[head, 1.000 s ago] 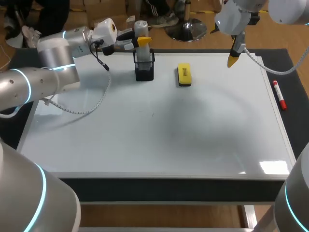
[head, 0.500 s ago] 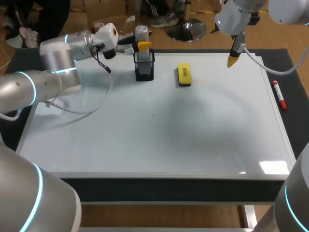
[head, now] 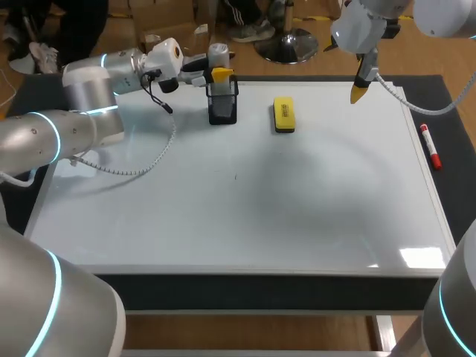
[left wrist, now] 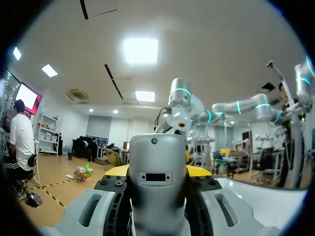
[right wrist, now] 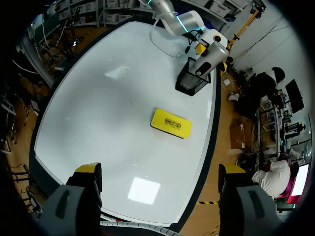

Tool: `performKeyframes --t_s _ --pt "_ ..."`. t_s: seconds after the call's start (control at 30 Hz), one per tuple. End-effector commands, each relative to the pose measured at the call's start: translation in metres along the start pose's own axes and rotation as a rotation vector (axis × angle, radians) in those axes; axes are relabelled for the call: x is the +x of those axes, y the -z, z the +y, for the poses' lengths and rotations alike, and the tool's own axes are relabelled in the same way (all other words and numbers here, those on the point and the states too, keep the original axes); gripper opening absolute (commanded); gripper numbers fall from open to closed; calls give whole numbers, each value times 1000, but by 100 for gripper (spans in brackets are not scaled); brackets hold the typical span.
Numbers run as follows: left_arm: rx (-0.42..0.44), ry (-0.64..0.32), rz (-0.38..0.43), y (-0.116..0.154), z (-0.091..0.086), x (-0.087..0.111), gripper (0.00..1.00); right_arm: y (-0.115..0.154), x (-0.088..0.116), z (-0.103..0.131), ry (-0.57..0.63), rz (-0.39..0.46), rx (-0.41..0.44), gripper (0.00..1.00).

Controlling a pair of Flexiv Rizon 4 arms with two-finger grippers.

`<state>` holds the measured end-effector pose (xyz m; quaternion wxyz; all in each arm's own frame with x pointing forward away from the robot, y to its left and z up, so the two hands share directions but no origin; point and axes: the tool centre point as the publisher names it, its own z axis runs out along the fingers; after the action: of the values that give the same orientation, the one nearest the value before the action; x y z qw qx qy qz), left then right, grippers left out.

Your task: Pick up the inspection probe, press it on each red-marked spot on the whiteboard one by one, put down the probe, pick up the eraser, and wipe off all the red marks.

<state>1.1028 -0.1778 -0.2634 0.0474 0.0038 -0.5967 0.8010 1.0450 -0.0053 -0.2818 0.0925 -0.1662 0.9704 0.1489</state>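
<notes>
The silver inspection probe (head: pixel 217 53) stands upright with its lower end inside the black mesh holder (head: pixel 222 103) at the whiteboard's far edge. My left gripper (head: pixel 220 74) is shut on the probe from the left side. In the left wrist view the probe (left wrist: pixel 157 182) fills the space between the yellow fingertips (left wrist: pixel 117 170). A yellow eraser (head: pixel 283 114) lies flat to the right of the holder. My right gripper (head: pixel 359 91) hangs open above the far right corner, holding nothing. It looks down on the eraser (right wrist: pixel 171 123), the holder (right wrist: pixel 192 81) and the probe (right wrist: pixel 212 53). No red marks show on the whiteboard (head: pixel 260 201).
A red marker (head: pixel 430 146) lies off the whiteboard's right edge on the dark table border. The left arm's cable (head: pixel 141 163) droops over the board's far left part. Bright reflections sit near the board's front right corner (head: pixel 420 256).
My left gripper has come down a little with the probe, sinking it lower into the mesh holder. The right arm has kept still.
</notes>
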Motion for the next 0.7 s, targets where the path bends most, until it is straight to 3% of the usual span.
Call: performKeyframes --t_s 0.03,0.3,0.47,0.7 --pt "-7 3 18 0 0 -3 100 1 -1 0 1 4 4 100" --pt "-39 -7 17 -1 -6 -1 100 1 -1 0 1 4 4 100" --pt "-122 -10 0 2 -9 -1 100 1 -1 0 1 4 4 100" --pt "-312 -22 -44 7 -17 5 100 1 -1 0 1 4 4 100"
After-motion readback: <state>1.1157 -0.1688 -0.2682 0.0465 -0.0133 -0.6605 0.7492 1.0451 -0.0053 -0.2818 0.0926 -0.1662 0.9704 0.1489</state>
